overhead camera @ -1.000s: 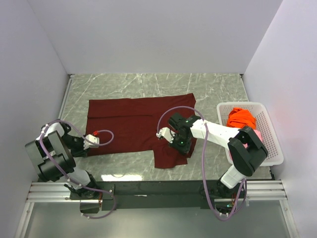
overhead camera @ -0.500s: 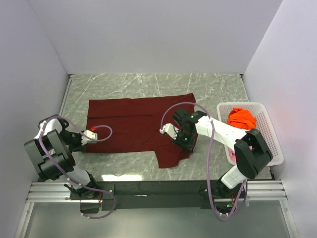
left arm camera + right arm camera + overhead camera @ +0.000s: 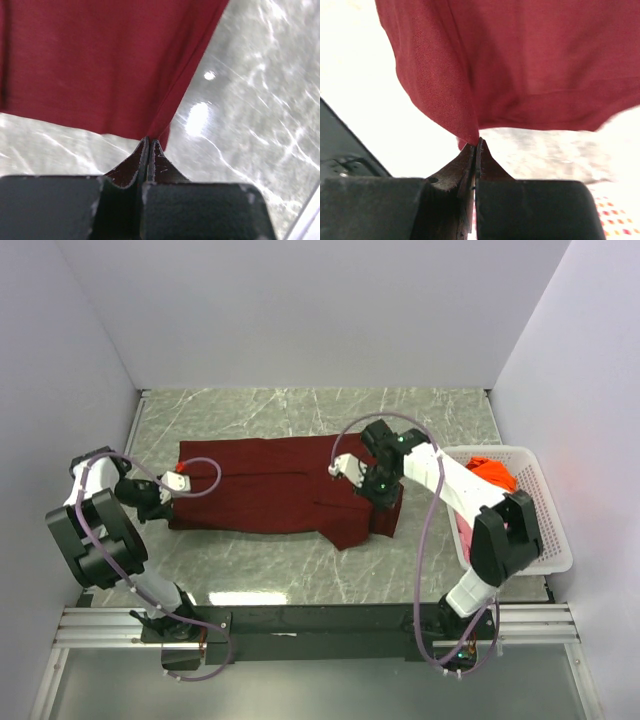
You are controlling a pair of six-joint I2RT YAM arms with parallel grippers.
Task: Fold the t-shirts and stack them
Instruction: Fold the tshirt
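A large dark maroon t-shirt (image 3: 265, 485) lies spread across the marble table, its near part lifted and doubled over. My left gripper (image 3: 176, 480) is shut on the shirt's left corner (image 3: 159, 134), pinched at its fingertips. At the shirt's right side my right gripper (image 3: 372, 485) is shut on a fold of maroon cloth (image 3: 470, 132), and the cloth hangs from its tips. An orange t-shirt (image 3: 492, 471) lies bunched in the white basket (image 3: 545, 502) on the right. A bit of pink cloth (image 3: 463, 530) shows in the basket behind the right arm.
The basket stands against the right wall. White walls close the table on three sides. Bare marble (image 3: 260, 565) runs along the near edge in front of the shirt, and more (image 3: 300, 410) lies behind it.
The left gripper has shut on the shirt's corner. Both grippers have moved away from the near edge, carrying the shirt's near hem up and over toward the far side.
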